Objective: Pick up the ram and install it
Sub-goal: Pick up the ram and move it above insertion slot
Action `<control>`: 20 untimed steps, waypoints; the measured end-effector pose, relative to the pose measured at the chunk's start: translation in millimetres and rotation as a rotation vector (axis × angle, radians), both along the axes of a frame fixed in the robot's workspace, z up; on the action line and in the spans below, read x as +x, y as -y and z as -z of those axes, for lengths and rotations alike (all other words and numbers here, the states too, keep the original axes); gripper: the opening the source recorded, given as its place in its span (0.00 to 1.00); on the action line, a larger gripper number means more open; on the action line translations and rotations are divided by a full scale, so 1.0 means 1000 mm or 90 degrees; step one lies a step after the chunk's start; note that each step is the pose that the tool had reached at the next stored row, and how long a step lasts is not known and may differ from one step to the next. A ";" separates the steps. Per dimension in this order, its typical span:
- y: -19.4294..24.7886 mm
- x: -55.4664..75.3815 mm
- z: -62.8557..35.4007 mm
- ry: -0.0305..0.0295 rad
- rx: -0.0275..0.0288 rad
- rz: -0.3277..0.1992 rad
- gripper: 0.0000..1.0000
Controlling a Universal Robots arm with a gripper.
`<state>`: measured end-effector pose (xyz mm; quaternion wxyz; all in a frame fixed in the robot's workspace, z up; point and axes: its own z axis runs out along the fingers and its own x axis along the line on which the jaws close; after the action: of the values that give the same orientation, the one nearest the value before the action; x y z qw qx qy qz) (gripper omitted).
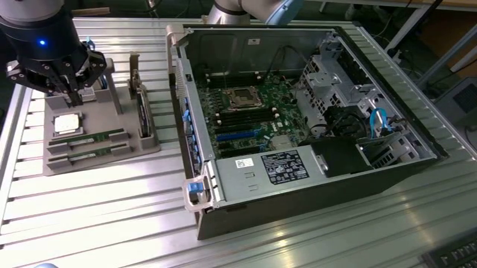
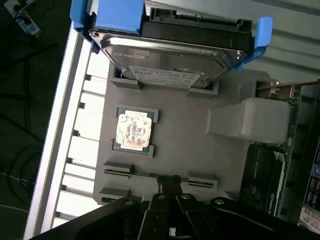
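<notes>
Two thin green ram sticks lie in slots of a grey fixture tray (image 1: pixel 52 162) on the exterior view's left: the farther ram (image 1: pixel 88 138) and the nearer ram (image 1: pixel 91 151). My gripper (image 1: pixel 75 101) hangs above the tray's far part, behind the silver processor chip (image 1: pixel 66 124), with its fingers drawn together and nothing between them. In the wrist view my gripper (image 2: pixel 169 183) has its tips right over the middle of a ram stick (image 2: pixel 145 174), which is seen edge-on in its grey holder. I cannot tell whether they touch.
A hard drive (image 2: pixel 167 55) in a blue caddy stands on the tray beyond the processor chip (image 2: pixel 133 130). The open computer case (image 1: pixel 298 111), with its motherboard (image 1: pixel 253 117) exposed, lies on the slatted metal table to the exterior view's right. A graphics card (image 1: pixel 143 111) stands on edge in the tray, at its right side.
</notes>
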<state>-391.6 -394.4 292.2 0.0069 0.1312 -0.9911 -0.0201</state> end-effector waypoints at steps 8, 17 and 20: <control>0.0000 0.000 0.0042 0.0014 0.0000 -0.185 0.11; 0.0000 0.000 0.0079 0.0027 0.0000 -0.354 0.11; 0.0000 0.000 0.0088 0.0030 0.0000 -0.410 0.11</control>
<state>-391.6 -394.4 283.4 0.0106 0.4380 -0.8988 -0.0166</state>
